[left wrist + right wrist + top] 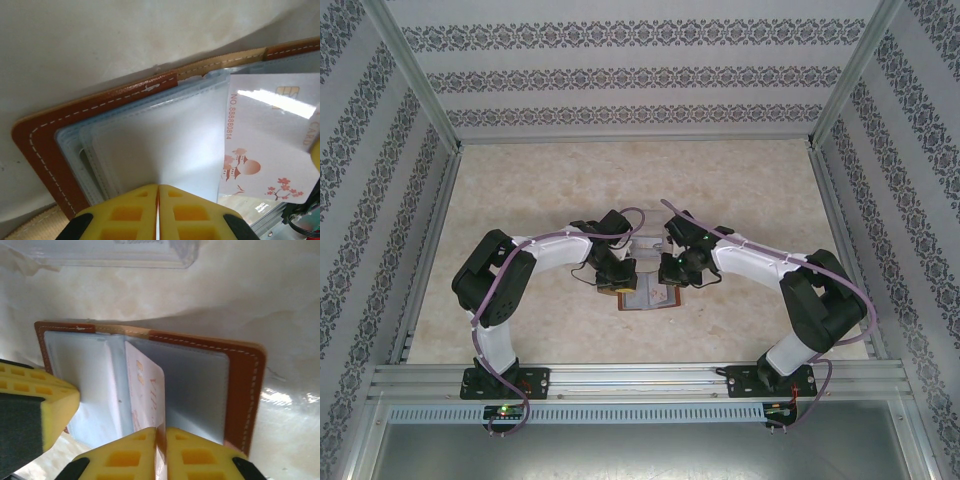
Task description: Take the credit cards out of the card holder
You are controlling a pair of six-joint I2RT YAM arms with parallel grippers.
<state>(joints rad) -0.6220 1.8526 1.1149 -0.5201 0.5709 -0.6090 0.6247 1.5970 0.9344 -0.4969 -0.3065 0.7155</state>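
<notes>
card holder (37,150): cover looked like smooth brown leather, pale stitching.
sleeves (150,145): were translucent, glossy plastic.
credit card (270,135): was glossy printed plastic.
tray (110,252): was clear plastic.

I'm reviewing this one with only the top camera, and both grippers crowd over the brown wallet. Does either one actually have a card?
Observer: Yes. In the right wrist view, the right gripper is opening slightly around a white card that stands up from the open wallet.
Operator: And the left gripper?
Observer: In its own wrist view, the left gripper is pinched shut on a clear sleeve, apparently steadying the wallet.
Operator: Which card is it?
Observer: It has a chip, a number printed along one edge and red blossom artwork.
</notes>
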